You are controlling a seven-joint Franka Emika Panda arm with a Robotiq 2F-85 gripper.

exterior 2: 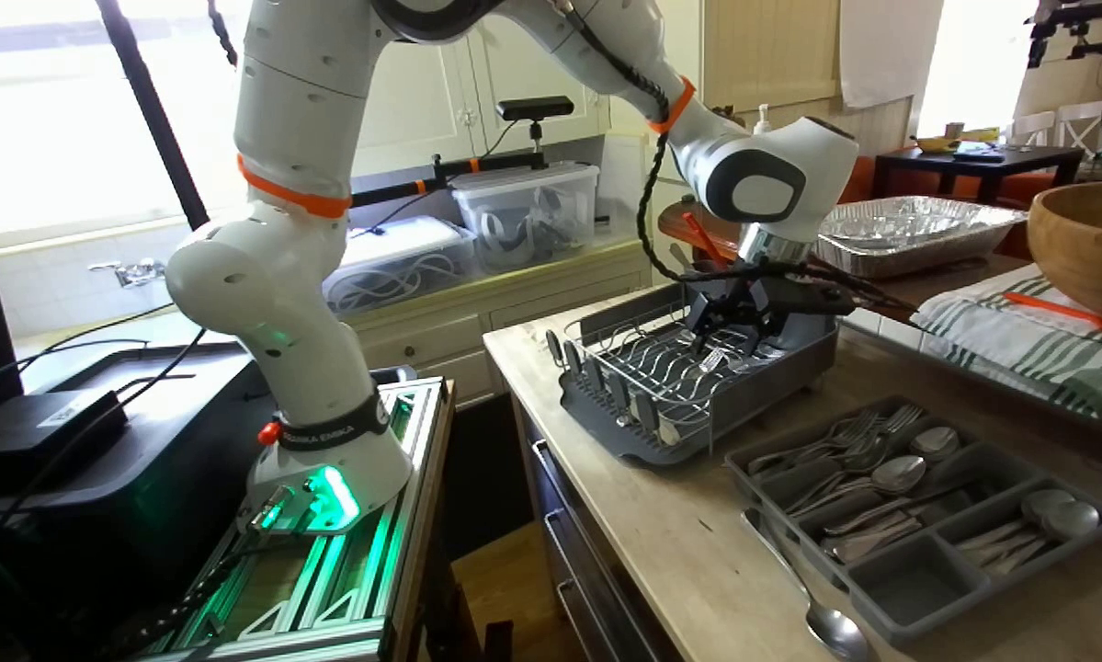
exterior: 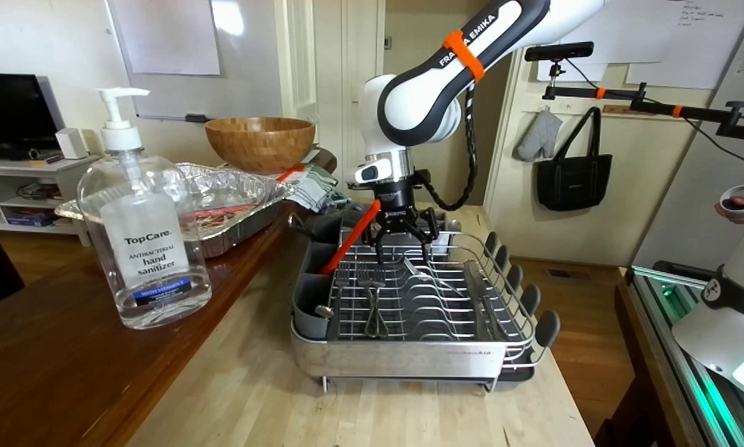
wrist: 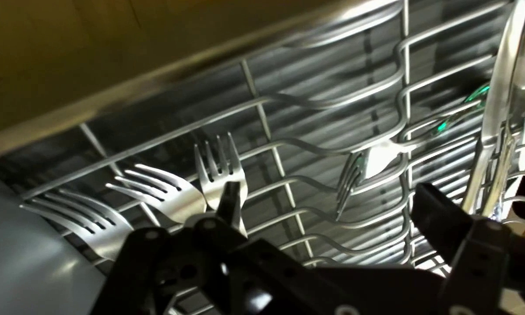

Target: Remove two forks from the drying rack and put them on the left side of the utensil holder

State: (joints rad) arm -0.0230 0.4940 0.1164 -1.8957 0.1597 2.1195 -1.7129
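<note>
My black gripper (exterior: 403, 258) hangs over wire drying rack (exterior: 403, 359), fingers (wrist: 439, 216) apart. In wrist view, lone fork (wrist: 378, 159) lies across rack wires, showing between my fingertips. Three more forks (wrist: 220, 181) cluster at left, tines fanned, handles hidden behind my gripper. Two knives (wrist: 499, 109) lie at right. In exterior view, red-handled utensil (exterior: 350, 239) slants up at rack's side, overlapping my gripper's outline.

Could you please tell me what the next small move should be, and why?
I would probably ease the open hand down toward the lone fork in the drying rack. In the wrist view, that fork's head shows between the parted jaws, and it lies apart from the three other forks grouped to one side, so it looks the simpler one to grasp.
</note>
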